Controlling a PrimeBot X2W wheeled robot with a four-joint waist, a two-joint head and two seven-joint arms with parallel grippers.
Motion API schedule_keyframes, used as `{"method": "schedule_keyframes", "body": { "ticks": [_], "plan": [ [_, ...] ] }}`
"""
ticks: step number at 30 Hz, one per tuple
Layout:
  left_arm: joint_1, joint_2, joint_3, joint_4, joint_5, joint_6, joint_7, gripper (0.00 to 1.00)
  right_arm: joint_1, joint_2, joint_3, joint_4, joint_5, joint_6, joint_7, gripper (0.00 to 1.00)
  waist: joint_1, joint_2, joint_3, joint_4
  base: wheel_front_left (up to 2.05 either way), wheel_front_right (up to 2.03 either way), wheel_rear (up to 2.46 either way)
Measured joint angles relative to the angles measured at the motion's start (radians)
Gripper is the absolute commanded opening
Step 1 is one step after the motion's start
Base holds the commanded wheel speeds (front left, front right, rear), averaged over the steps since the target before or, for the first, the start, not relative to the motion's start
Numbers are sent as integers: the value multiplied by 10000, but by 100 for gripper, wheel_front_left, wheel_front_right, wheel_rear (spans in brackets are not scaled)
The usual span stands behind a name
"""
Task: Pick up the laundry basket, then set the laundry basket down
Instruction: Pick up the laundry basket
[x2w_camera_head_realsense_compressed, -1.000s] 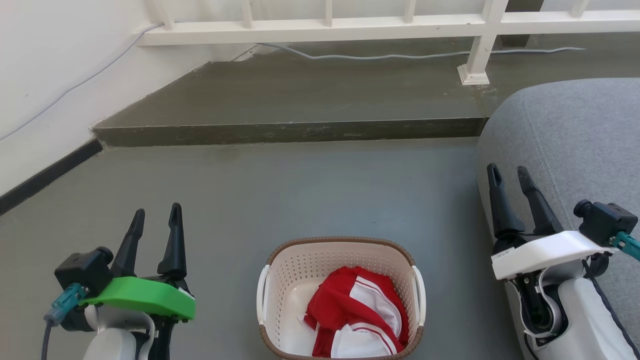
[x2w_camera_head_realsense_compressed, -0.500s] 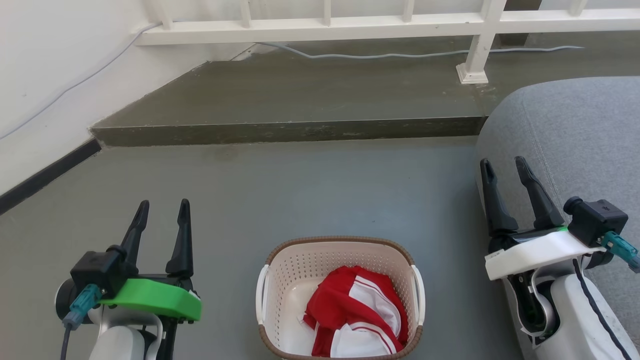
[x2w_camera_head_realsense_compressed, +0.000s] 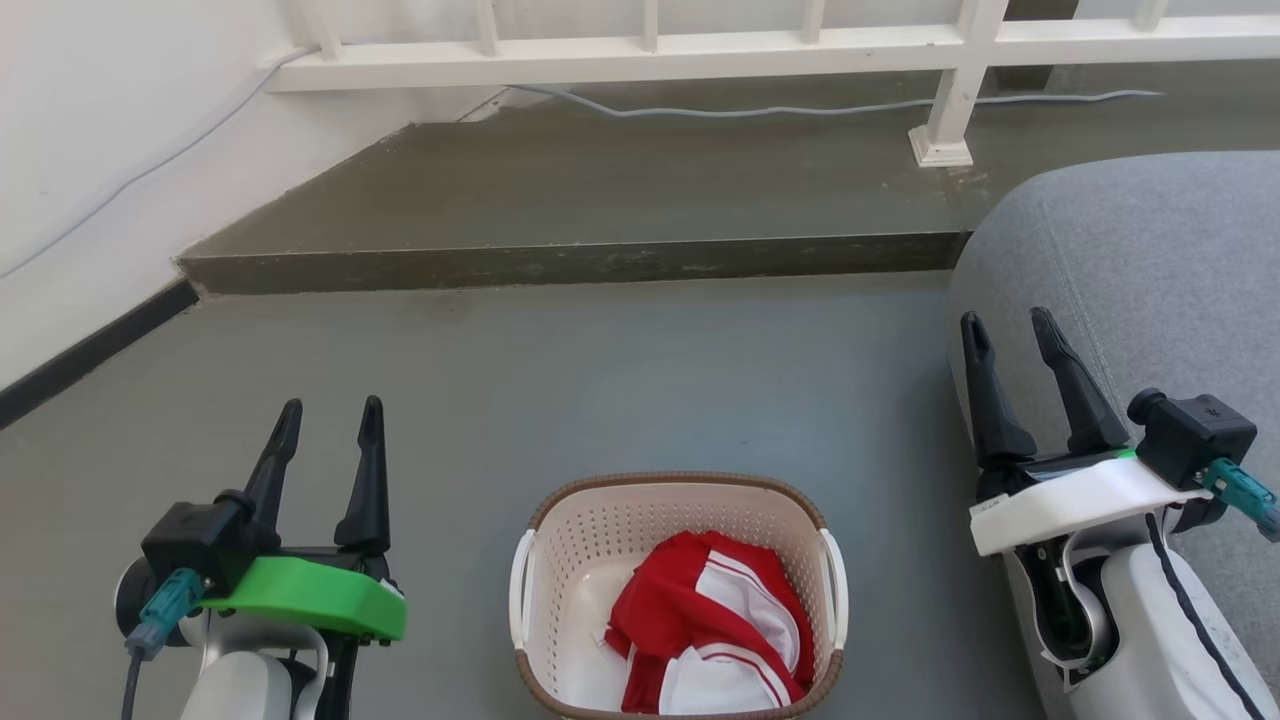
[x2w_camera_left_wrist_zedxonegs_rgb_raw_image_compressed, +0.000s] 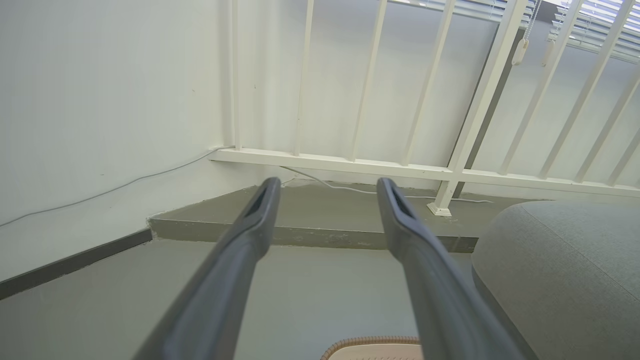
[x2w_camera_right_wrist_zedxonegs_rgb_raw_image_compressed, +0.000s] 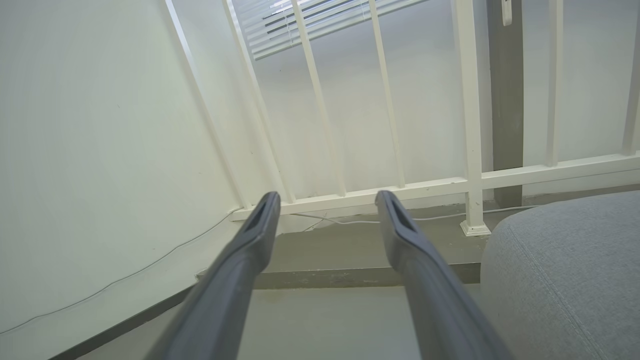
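Your left gripper (x2w_camera_head_realsense_compressed: 332, 403) and right gripper (x2w_camera_head_realsense_compressed: 1004, 316) have fingers wide apart, holding nothing; the laundry basket (x2w_camera_head_realsense_compressed: 680, 481) stands on the floor (x2w_camera_head_realsense_compressed: 600, 380) between the 2, untouched.

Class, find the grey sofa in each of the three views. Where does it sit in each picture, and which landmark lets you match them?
Head view: the sofa fills the right edge, middle to bottom.
Left wrist view: sofa in the lower right corner.
Right wrist view: sofa in the lower right corner.
Shared landmark: the railing post's foot on the step, just left of the sofa's top edge each time.
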Motion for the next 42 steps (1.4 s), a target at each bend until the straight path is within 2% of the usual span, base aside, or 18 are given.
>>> {"method": "schedule_keyframes", "body": {
  "ticks": [10, 19, 30, 42],
  "plan": [
    [-1, -17, 115, -138, 63, -52, 0, 100, 0, 52, -92, 6, -201, 8, 0, 100, 0, 0, 444, -110, 0, 0, 0],
    [-365, -27, 249, -284, 86, -134, -2, 100, -2, 163, -330, 213, -347, -17, 0, 100, 0, 1, 1428, -227, 0, 0, 0],
    [-1213, -36, 224, 190, 84, -186, -31, 100, -430, 257, -364, 665, -389, -100, 0, 100, 0, 0, 2813, -378, 0, 0, 0],
    [-2453, 13, -353, 1337, 56, -228, -31, 100, -1183, 290, -391, 1755, -339, -111, 0, 100, 1, 0, 4426, -407, 0, 0, 0]
  ]
}}
